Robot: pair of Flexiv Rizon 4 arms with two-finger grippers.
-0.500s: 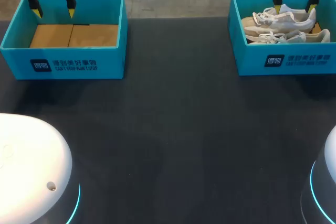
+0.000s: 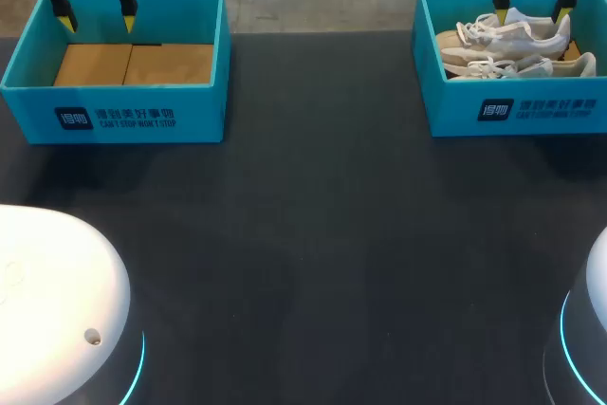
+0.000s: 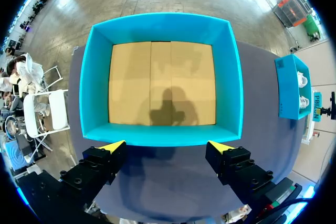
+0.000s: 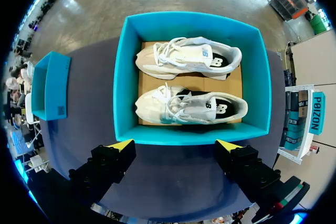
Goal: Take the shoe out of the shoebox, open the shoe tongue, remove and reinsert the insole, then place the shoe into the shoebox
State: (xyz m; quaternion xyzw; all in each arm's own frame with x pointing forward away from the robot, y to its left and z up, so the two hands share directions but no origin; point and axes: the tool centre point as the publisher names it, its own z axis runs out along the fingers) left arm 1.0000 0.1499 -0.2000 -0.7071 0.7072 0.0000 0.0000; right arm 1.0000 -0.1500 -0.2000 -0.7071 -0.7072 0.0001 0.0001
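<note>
Two white sneakers [image 2: 512, 45] stand on their soles in the teal shoebox [image 2: 512, 111] at the table's far right. In the right wrist view one shoe [image 4: 189, 59] lies farther from my fingers and the other shoe [image 4: 189, 107] nearer, both inside the box [image 4: 126, 77]. My right gripper [image 2: 531, 5] hangs open high above that box [image 4: 173, 144]. A second teal shoebox [image 2: 114, 116] at the far left holds nothing but its brown cardboard floor [image 3: 163, 82]. Above it my left gripper [image 2: 95, 12] is open and holds nothing [image 3: 167, 146].
The dark table surface [image 2: 313, 234] stretches between the two boxes and toward the front. The white rounded arm bases [image 2: 57, 301] sit at the front corners. In the left wrist view the right-hand shoebox [image 3: 294, 93] shows off to the side.
</note>
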